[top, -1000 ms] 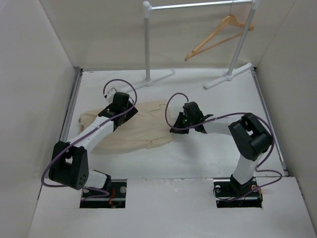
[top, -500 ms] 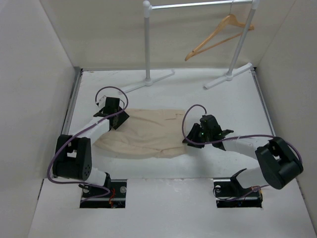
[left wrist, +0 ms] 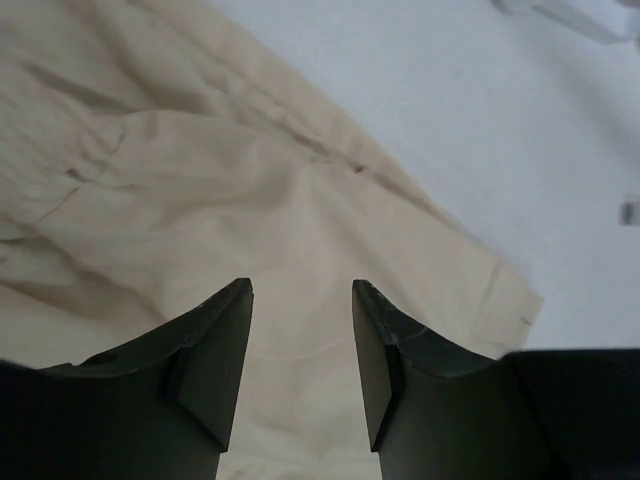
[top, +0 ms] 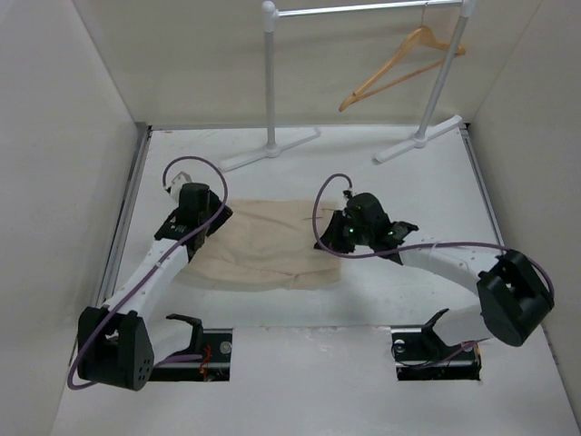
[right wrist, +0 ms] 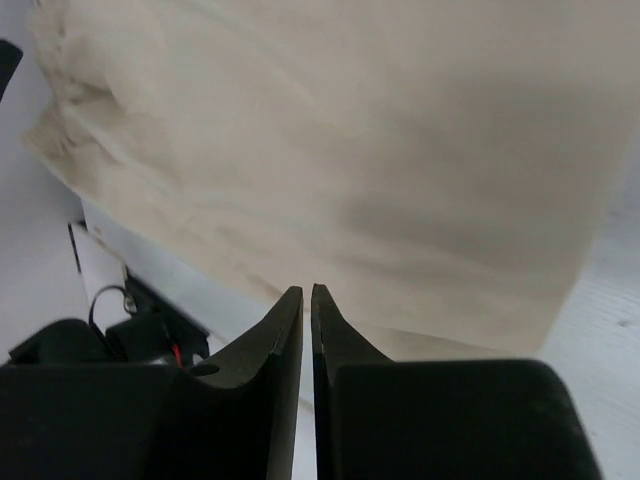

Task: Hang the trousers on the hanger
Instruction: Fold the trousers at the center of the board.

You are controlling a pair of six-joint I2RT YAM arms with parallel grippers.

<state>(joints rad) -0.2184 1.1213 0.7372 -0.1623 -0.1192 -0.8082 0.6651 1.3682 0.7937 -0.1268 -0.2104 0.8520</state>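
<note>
Beige trousers lie flat on the table, well apart from the hanger on the far rack; laying-out step, judged: left gripper jaws spread over cloth, right gripper jaws pressed together, seemingly empty; next needs pinching an edge to lift.

1. The right tool enters from the bottom edge, its two dark fingers drawn together with only a thin slit between them.
2. The beige trousers fill most of the view beyond the tips, spread out with soft creases.
3. White surface shows at the right, past the cloth's edge.
4. At lower left sits dark hardware with a thin cable.
</note>
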